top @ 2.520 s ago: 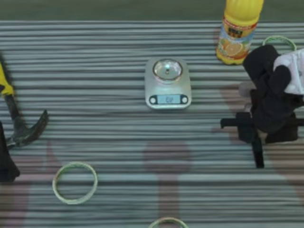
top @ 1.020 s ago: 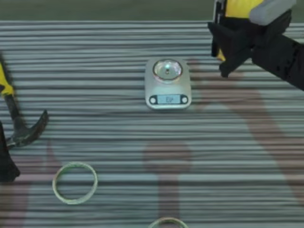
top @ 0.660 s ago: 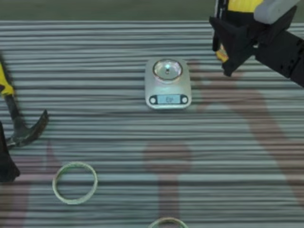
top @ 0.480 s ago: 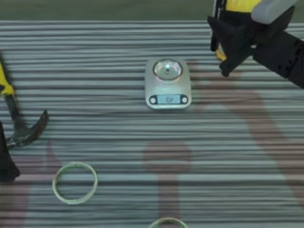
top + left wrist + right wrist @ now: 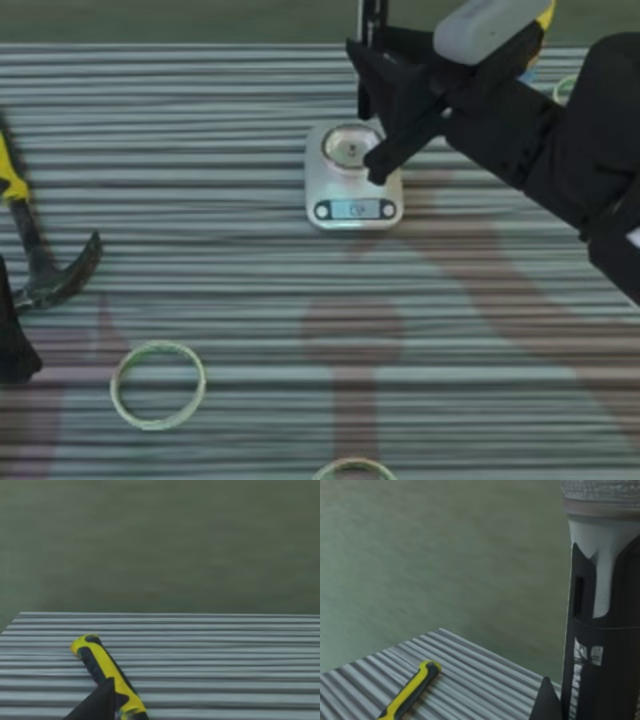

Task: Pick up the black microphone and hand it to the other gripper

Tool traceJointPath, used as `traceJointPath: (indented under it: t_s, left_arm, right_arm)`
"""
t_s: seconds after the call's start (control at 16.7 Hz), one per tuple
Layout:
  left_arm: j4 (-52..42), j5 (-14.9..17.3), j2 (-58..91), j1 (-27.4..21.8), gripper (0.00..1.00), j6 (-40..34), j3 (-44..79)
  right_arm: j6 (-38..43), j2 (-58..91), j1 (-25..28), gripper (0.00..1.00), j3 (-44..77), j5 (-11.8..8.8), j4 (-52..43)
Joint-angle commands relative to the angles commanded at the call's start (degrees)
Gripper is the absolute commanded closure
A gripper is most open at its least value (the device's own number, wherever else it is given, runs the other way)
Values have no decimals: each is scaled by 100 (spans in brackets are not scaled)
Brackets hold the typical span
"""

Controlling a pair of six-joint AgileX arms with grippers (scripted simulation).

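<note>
Two arms appeared above the striped worktop (image 5: pixel 200 260). The right pincer (image 5: pixel 385 110) hung over the far middle of the worktop, above the silver scale (image 5: pixel 353 178), its fingers clamped on the black microphone (image 5: pixel 602 610). The right wrist view showed the microphone upright, its grey mesh head uppermost and its black handle between the fingers. In the top view only a thin dark sliver of the microphone showed at the far edge. The left pincer (image 5: pixel 12 345) sat at the worktop's left edge beside the hammer (image 5: pixel 35 250); whether it was open or closed could not be told. Two rings (image 5: pixel 157 384) lay nearer the front.
</note>
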Motion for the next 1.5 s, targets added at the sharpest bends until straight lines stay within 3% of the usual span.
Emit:
traceJointPath:
  t_s: [0.12,0.84,1.08,1.5]
  left_arm:
    - [0,0,0,0,0,0,0]
    - [83,32,199,-150,0,11,169]
    - [472,157,1314,-823,0,65,961]
    - [1336,462,4308,-2426,0,183,2778]
  right_arm:
    - [10,-68,149,100,21,148,-40]
    - [10,-69,150,100,21,149,-41]
    - [10,-69,150,100,21,149,-41]
    - [10,-69,150,100,21,149,-41]
